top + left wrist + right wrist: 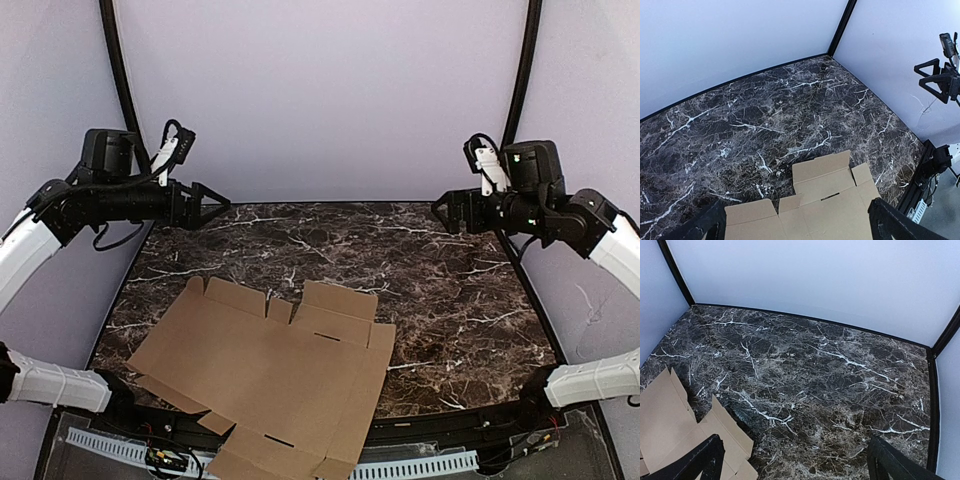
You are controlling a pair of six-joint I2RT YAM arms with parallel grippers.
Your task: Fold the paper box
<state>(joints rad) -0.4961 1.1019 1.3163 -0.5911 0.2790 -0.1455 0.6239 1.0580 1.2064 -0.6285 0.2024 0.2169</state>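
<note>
Dark marble bench (pixel 440 290) with white veins, pale walls (pixel 320 100) all round, a black pole (pixel 118 70) in each back corner. The box (pixel 270 370) is just a flat brown sheet lying at about 7 o'clock on it. Up at 10 and 2 o'clock the left fingers (pixel 222 204) and right fingers (pixel 441 211) hang wide and empty, well apart from the sheet. Its near edge runs off the bench front and is cut off in the top view, and each wrist view only catches part of it.
</note>
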